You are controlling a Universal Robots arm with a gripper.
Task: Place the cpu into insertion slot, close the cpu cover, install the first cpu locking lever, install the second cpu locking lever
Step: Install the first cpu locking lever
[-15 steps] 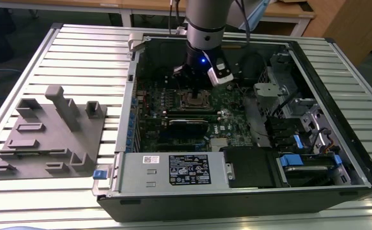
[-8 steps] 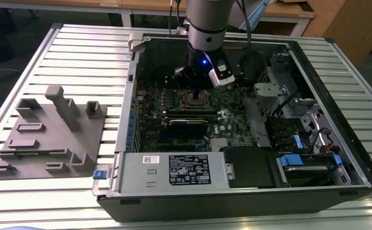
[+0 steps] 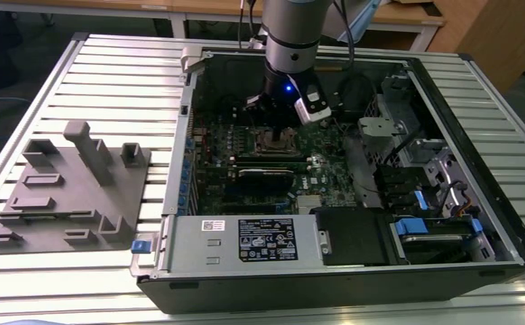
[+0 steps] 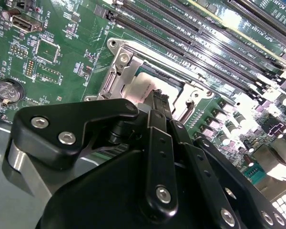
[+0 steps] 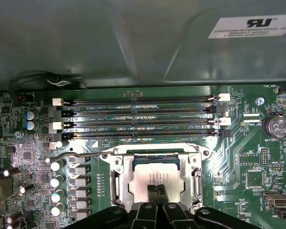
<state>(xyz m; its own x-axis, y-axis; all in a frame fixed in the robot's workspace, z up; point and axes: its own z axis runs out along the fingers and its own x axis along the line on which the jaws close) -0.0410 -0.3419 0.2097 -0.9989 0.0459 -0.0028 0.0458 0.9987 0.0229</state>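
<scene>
The cpu (image 5: pixel 155 172), a dull silver square, lies in the black-rimmed insertion slot (image 5: pixel 152 156) on the green motherboard. The cpu cover (image 5: pixel 118 180), a thin metal frame, lies flat around the chip in both wrist views, and a wire locking lever (image 5: pixel 81 155) juts out beside the socket. My gripper (image 5: pixel 158 189) stands right over the chip's top with its two black fingers pressed together and nothing between them. In the second wrist view the gripper (image 4: pixel 161 99) hides part of the cpu (image 4: pixel 142 88) and cover (image 4: pixel 115 76). In the exterior view the gripper (image 3: pixel 278 128) hangs over the socket (image 3: pixel 279 143).
Long black memory slots (image 5: pixel 138 119) run beside the socket, with a coin battery (image 5: pixel 276 126) nearby. The open case holds a grey power supply (image 3: pixel 244 240) at the front and drive bays (image 3: pixel 425 169) on the exterior view's right. A grey parts fixture (image 3: pixel 68 189) sits on the table's left.
</scene>
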